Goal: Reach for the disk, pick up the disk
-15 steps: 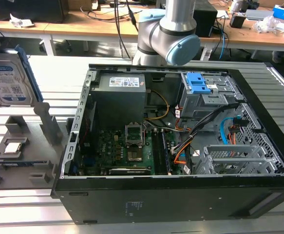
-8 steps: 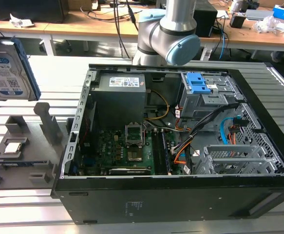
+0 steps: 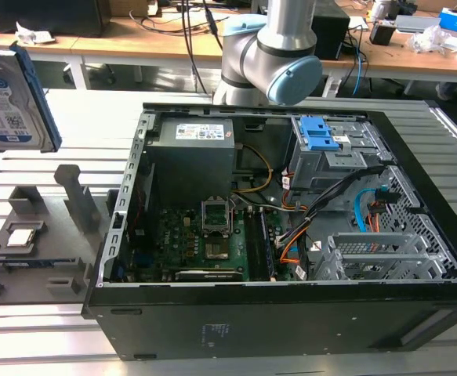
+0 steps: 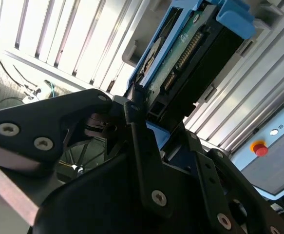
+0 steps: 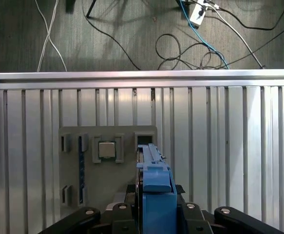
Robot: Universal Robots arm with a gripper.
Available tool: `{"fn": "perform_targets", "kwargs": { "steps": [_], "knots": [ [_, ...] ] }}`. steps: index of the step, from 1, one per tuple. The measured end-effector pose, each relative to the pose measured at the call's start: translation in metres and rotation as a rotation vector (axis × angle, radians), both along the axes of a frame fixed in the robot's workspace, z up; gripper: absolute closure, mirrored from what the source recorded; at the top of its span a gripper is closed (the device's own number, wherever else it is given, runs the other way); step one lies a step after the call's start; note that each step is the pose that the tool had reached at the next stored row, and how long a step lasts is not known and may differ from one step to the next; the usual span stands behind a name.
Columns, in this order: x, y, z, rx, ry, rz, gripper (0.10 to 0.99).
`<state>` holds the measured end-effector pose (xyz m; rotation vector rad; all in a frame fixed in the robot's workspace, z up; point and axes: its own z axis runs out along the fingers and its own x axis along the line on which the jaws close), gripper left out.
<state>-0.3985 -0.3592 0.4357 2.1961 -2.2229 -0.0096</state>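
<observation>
Blue plastic bracket and silver-grey metal: the disk sits on edge between the black fingers of the pincer, which is closed on it. In the first wrist view the disk hangs clear above the ribbed aluminium table. Under the pincer lies a flat grey tray with square pockets. A small square chip rests in one pocket, and a narrow slot beside it, to the left of the disk, holds a thin blue memory stick. Bare slats run wide to either side of the tray. Past the table's straight edge, loose cables curl on a dark floor. In the second wrist view the disk's connector edge and green board show beyond the fingers. In the exterior view the disk's white label faces the camera, well apart from the open black case.
</observation>
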Motion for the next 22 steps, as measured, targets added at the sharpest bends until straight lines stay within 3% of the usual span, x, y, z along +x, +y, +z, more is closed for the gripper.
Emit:
{"fn": "perform_targets", "kwargs": {
  "steps": [22],
  "knots": [
    [0.0, 0.0, 0.0481, 0.0, 0.0, 0.0, 0.722]
  ]
}}
